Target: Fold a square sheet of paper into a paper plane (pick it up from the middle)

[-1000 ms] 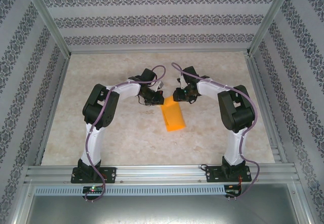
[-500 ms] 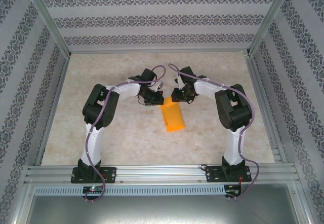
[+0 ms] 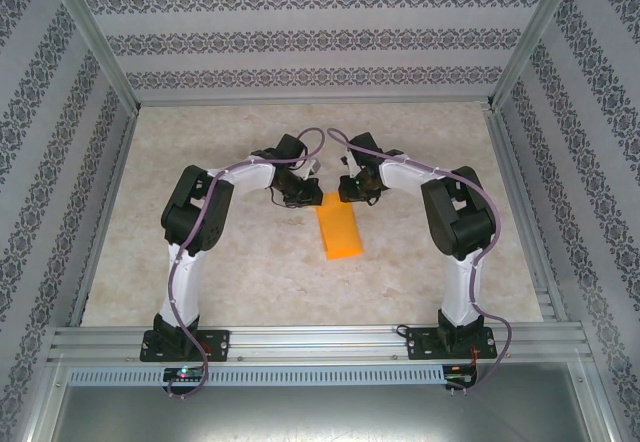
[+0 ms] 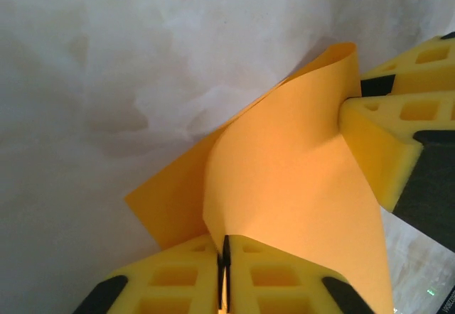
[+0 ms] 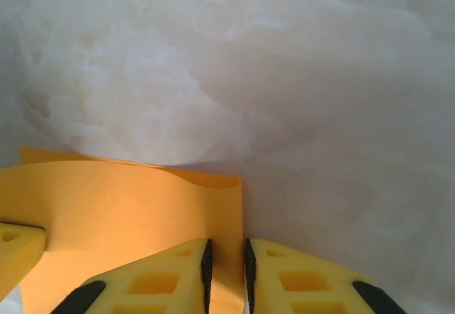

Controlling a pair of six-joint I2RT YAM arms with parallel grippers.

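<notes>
The sheet of paper (image 3: pixel 341 230) lies on the surface (image 3: pixel 230 272) midway between the two arms. From above it reads as a narrow orange rectangle, apparently already doubled over. Its far end is up at the fingers and the rest lies flat.

The left fingers (image 4: pixel 178 280) are pressed together with the paper coming out from between them, so they are grasping a raised flap. That flap bows upward in a soft curve away from the layer beneath. The right fingers (image 5: pixel 298 278) stand slightly apart astride the neighbouring edge, with orange showing in the gap. They are not clamped on it.

The paper looks very light, thin and floppy. It probably holds no shape beyond a crease, sags wherever it is unsupported, and slides easily on the smooth surface. A hard pull would likely crumple or tear it, and a grip far from an edge would gather both layers.

The best hold seems to be a shallow pinch at an edge or corner, one layer only. The other fingers should pin the lower layer near the fold line.
</notes>
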